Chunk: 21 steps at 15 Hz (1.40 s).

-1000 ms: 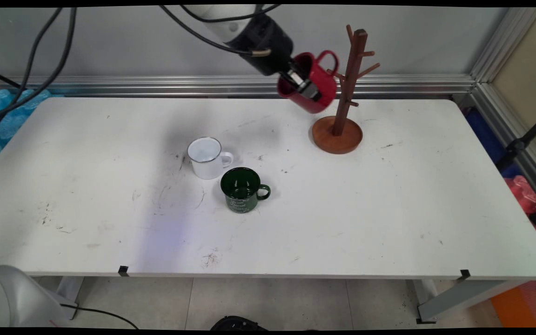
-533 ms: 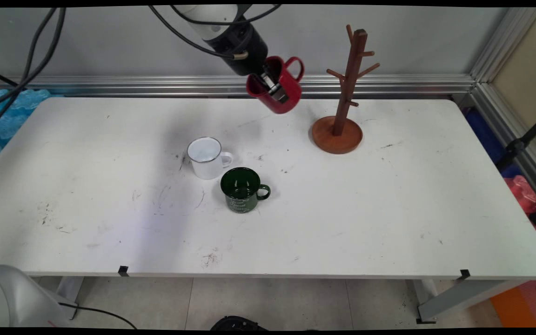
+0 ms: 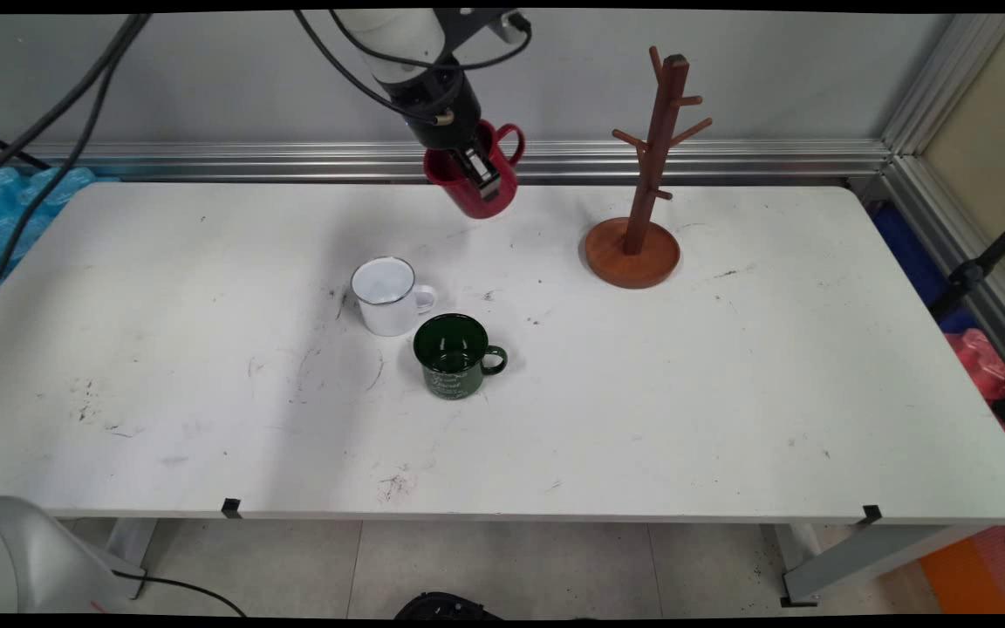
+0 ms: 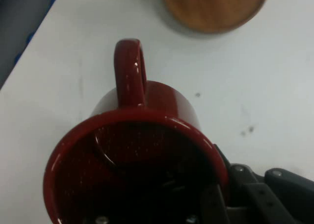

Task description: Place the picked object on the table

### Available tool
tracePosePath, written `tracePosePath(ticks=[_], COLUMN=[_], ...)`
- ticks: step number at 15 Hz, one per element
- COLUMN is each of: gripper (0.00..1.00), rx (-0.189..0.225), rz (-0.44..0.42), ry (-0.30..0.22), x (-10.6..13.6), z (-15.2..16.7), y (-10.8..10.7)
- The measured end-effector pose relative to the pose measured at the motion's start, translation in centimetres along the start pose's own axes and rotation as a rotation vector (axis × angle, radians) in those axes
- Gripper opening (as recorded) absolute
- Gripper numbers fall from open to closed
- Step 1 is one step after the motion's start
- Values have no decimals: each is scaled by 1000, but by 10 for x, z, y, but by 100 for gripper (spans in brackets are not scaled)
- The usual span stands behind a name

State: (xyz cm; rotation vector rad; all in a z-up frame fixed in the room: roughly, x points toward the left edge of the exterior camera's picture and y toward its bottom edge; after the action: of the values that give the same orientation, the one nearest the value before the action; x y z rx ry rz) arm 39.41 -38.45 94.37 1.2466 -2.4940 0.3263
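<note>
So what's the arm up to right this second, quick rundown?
Gripper shut on red mug, held above the table's far edge. Mug tree to its right, pegs bare. White mug and green mug stand untouched mid-table.

red mug [image 4: 147, 150] lower rim cut off by hand view's bottom edge, its body hiding most of end effector [image 3: 478, 172], one finger inside the mug, wooden mug tree [image 4: 214, 8] cropped to base at top edge, green mug [image 3: 454, 356] lettering unreadable
</note>
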Motion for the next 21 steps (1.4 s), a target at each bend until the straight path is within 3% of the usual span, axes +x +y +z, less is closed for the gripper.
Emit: tracePosePath(ticks=[5,10,21], gripper=[0,0,0], rx=[51,66,25], rz=[-24,-12,93], ry=[-132,-219,-290], x=[4,11,21], z=[26,55,109], y=[-5,-5,-4])
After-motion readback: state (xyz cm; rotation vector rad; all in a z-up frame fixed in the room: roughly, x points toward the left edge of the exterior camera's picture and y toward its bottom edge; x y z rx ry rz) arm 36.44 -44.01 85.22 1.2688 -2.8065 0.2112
